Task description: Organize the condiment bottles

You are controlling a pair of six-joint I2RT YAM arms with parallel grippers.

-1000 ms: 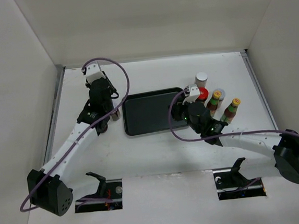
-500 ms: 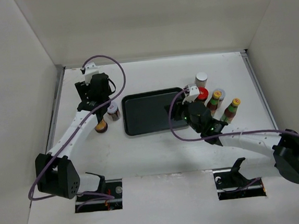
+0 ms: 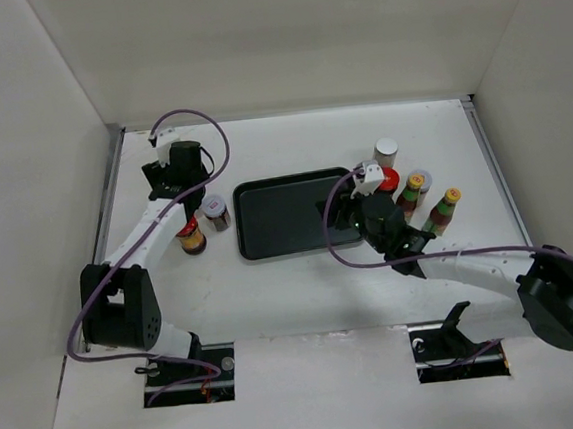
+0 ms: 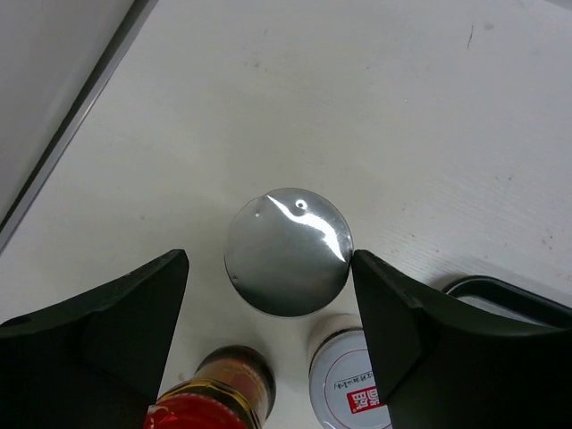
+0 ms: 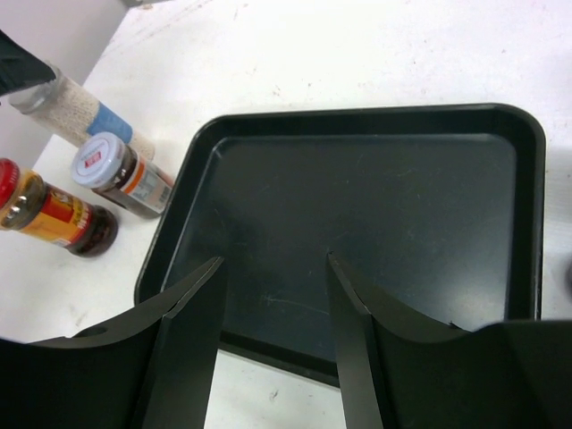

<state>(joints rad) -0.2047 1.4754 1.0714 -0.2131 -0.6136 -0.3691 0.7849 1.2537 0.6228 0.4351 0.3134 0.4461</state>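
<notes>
White tabletop [image 4: 402, 89] carries the tray [image 5: 402, 197]. Our left gripper [image 4: 269, 259] hangs over the silver-lidded jar [image 4: 299, 232] left of the tray, jaws wide, not gripping. Our right gripper [image 5: 274, 259] hangs open, empty, above the tray. We should centre, drop below the lid, close gently.

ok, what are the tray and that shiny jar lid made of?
Tray: looks like matte black plastic, with soft dull glare and faint scuffs; coated metal is possible. Lid: probably polished metal, mirror-like with sharp white highlights; could be metallised plastic.
</notes>
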